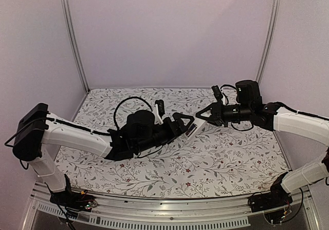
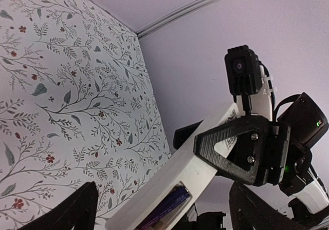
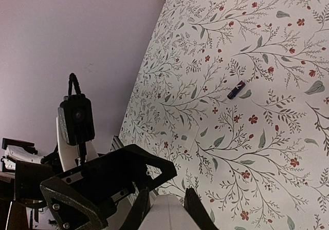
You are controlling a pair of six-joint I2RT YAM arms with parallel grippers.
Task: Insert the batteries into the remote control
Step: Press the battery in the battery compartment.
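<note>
Floral worktop spreads beneath both arms. Over its middle the right hand pinches the remote control aloft, with the left hand spread beside it. A battery seemingly sits in the remote's bay; a second battery lies on the worktop, unloaded.

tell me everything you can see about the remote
The remote is a slim white plastic bar, held tilted in the air above the table. The right gripper is shut on one end. The other end reaches between the open left gripper's fingers, which seem not to touch it. One side shows an open slot with what looks like a purple-blue battery inside.
</note>
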